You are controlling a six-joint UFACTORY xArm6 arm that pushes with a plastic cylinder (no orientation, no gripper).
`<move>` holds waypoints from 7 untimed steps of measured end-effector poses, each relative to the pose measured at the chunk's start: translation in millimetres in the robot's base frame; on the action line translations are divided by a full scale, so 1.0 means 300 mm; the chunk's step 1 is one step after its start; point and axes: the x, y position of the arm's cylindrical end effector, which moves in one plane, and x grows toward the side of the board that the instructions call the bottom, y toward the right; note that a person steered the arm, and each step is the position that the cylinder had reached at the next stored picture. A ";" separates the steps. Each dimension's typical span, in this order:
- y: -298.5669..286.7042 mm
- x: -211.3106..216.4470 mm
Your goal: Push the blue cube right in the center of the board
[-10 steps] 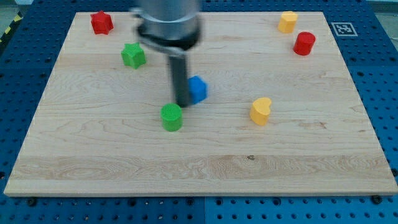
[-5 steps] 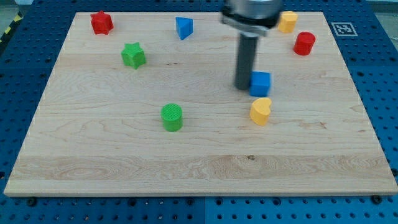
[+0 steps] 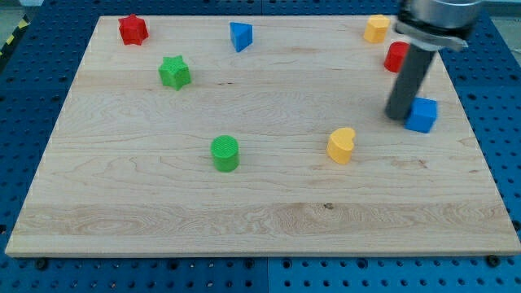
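At the view's right side of the board (image 3: pixel 244 203), my tip (image 3: pixel 398 116) rests on the wood, touching the left face of the blue cube (image 3: pixel 422 115). The rod is a single straight piece with nothing to open or close and it grips nothing; it only presses against the cube's side. The cube sits near the board's right edge, well to the right of the board's middle and a little above mid-height.

Behind the rod, toward the view's top, a red block (image 3: pixel 396 56) is partly hidden by it; its shape is hard to make out. Further up and slightly left, near the top edge, sits a yellow block (image 3: pixel 375 28) with a rounded outline.

Below and to the left of the tip, apart from it, lies a yellow heart (image 3: pixel 342 145). Further left, in the lower middle of the board, stands a green cylinder (image 3: pixel 225 153).

In the upper left part, a green star (image 3: pixel 174 72) lies well apart from the others, and a red star (image 3: pixel 133 29) sits near the top left corner. A blue triangle (image 3: pixel 240 36) lies near the top edge, left of centre.

The board rests on a blue pegboard table (image 3: pixel 496 122), and a black-and-white marker (image 3: pixel 448 37) lies just off the board's top right corner.
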 end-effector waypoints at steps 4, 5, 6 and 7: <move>0.024 0.225; -0.049 0.260; -0.291 0.168; -0.520 0.114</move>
